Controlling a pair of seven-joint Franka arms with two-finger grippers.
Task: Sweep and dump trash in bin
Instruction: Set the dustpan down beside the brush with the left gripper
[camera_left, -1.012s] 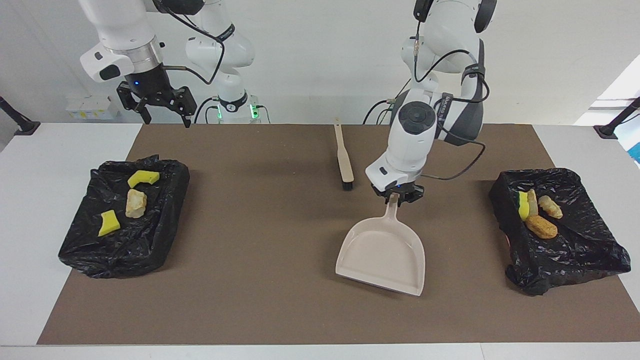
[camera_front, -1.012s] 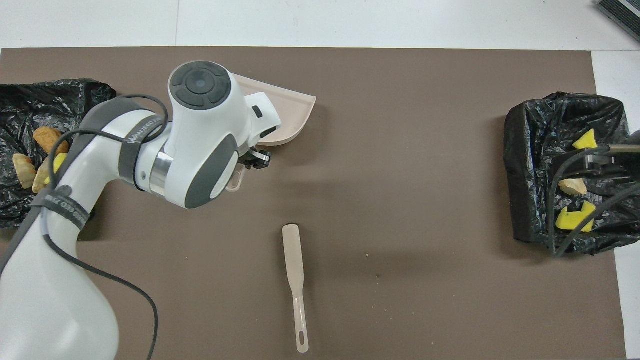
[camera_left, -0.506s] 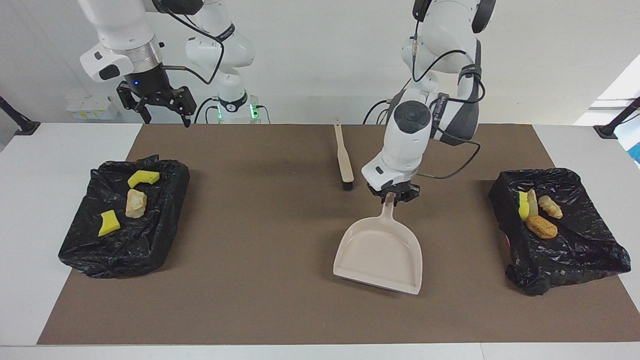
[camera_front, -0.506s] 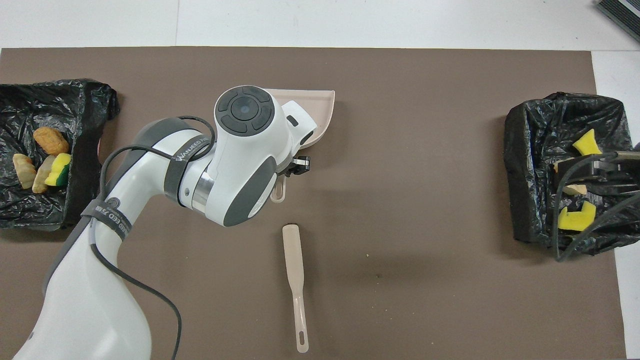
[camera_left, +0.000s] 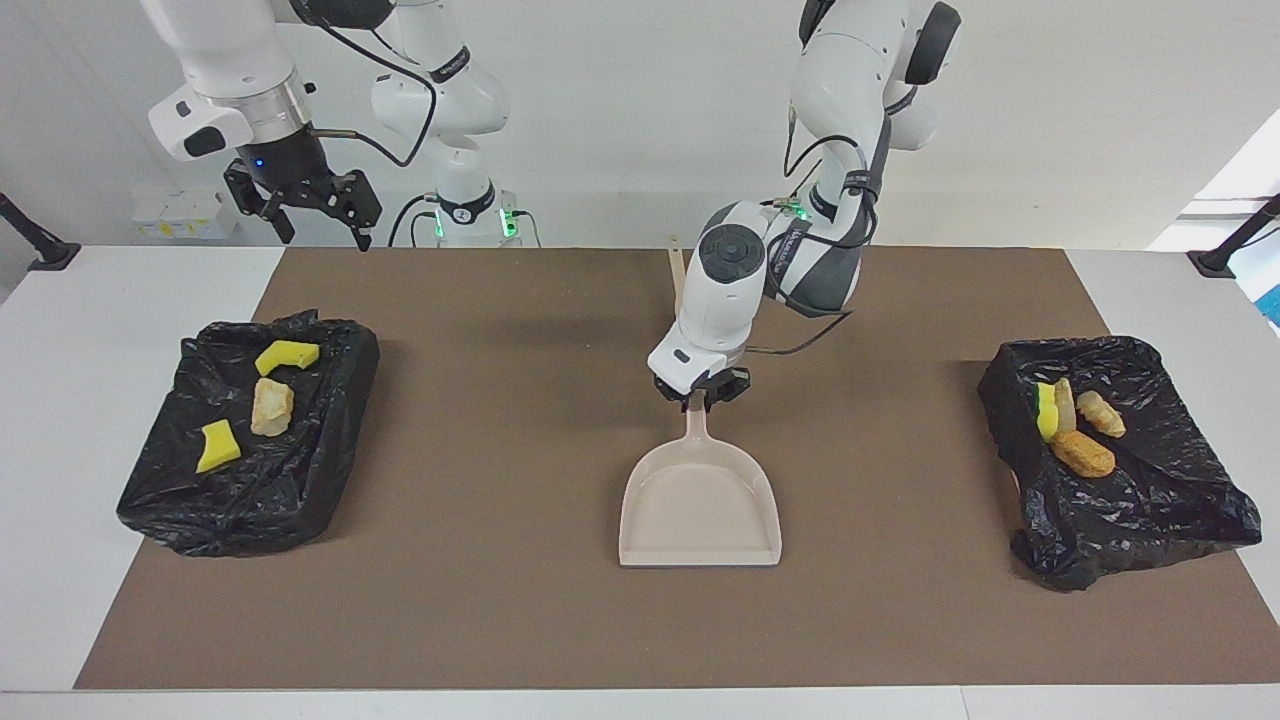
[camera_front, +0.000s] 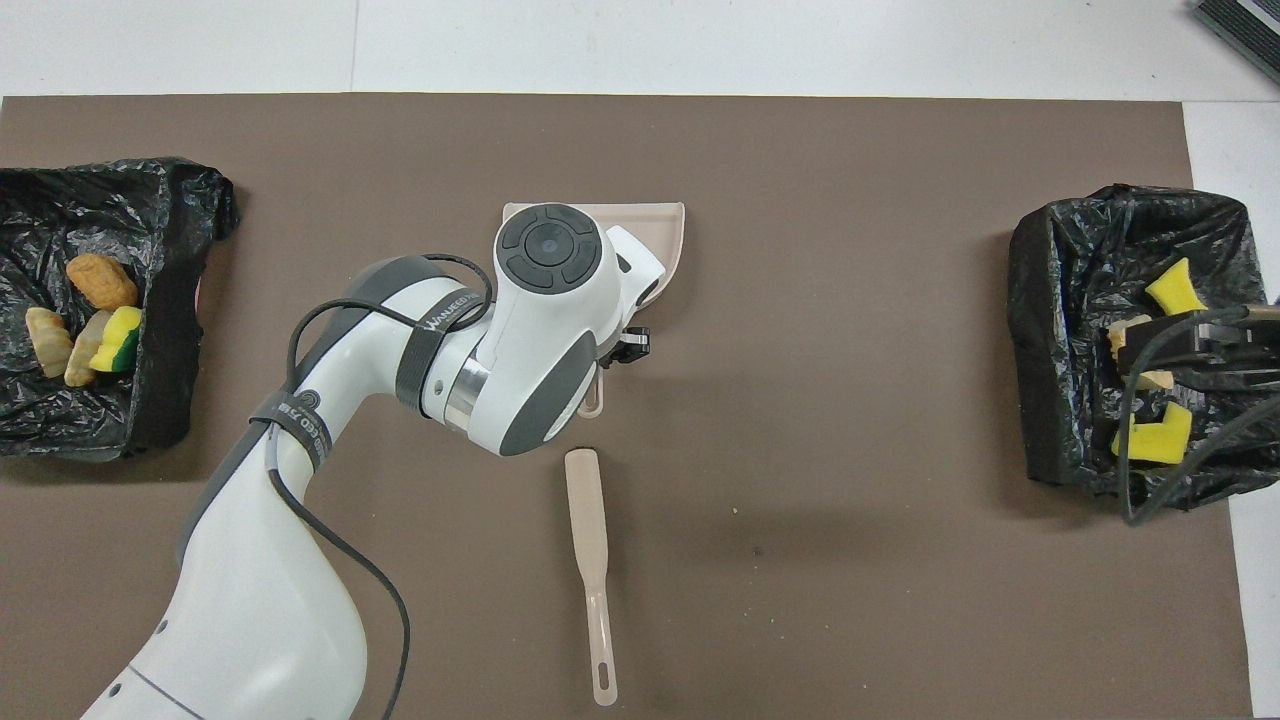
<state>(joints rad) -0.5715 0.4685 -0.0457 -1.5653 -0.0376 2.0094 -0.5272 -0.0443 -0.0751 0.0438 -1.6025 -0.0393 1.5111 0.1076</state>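
brush (camera_front: 588, 540) near dustpan (camera_left: 699, 505), bins (camera_left: 250, 430) flanking

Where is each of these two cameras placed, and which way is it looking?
Facing view: high across the table, looking at both robots; both arms show, left gripper holding the dustpan, right gripper raised.
Overhead view: above the robots, looking steeply down; mainly the left arm shows.
Shared: dustpan, brush, two bag-lined bins holding trash.

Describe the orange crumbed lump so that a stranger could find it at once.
Find the black bag-lined bin at the left arm's end of the table. Four scraps lie together in it; the orange crumbed lump is the one farthest from the robots, darker and rougher than the others.
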